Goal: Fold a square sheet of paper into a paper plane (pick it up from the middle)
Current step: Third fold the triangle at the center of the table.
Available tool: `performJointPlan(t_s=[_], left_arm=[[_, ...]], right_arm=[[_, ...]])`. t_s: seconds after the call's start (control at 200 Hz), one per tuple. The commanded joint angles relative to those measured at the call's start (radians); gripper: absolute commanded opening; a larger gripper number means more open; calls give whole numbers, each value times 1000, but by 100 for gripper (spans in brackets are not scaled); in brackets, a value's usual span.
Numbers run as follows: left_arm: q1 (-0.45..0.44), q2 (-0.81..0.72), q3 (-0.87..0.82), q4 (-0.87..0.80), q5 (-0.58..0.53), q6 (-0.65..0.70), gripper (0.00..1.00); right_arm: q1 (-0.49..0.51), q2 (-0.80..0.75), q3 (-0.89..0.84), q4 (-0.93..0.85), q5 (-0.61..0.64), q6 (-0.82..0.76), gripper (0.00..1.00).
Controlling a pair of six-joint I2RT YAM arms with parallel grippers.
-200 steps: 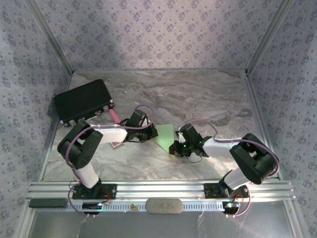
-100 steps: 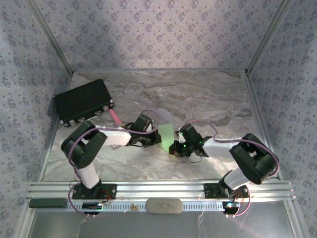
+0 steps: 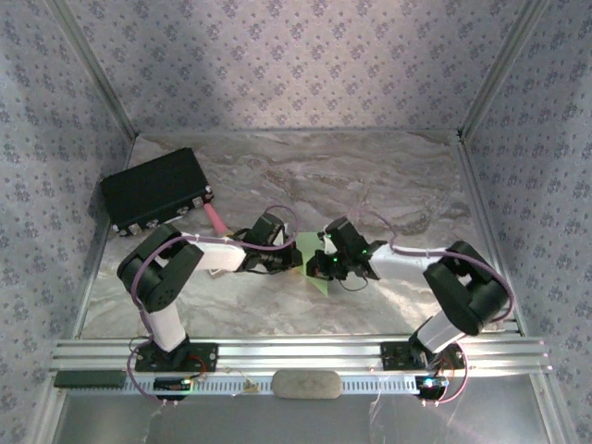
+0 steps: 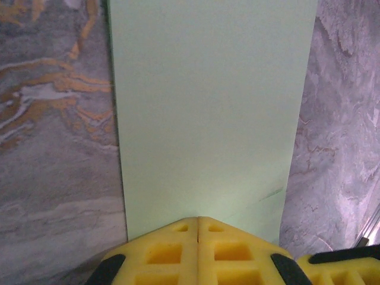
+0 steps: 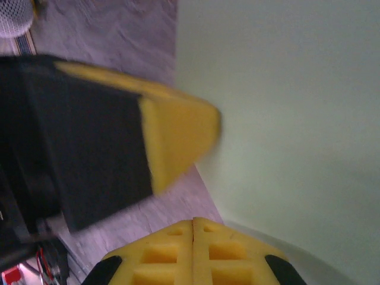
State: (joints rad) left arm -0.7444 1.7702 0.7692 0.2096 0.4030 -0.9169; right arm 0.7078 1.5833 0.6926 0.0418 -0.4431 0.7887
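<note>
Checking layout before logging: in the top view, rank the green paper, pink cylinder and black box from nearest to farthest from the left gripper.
1. green paper, right at the left gripper tips.
2. pink cylinder, back-left.
3. black box, farther back-left.

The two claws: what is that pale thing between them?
The green sheet of paper, seen from the top camera, lies between the left claw and the right claw.
</note>
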Motion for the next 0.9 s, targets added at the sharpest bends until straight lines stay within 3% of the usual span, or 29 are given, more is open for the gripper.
performJointPlan(t_s=[0.0,0.315,0.895], left_arm=[[-4,39,-18,-49,-13,28,1],[16,40,-21,-67,-12,44,0],[46,52,-34,-77,-6,55,0]], right_arm=[[14,94,53,-8,-14,-21,6],[10,74,-52,15,-1,-15,8],[-32,-234,-293,-74,-3,-31,12]])
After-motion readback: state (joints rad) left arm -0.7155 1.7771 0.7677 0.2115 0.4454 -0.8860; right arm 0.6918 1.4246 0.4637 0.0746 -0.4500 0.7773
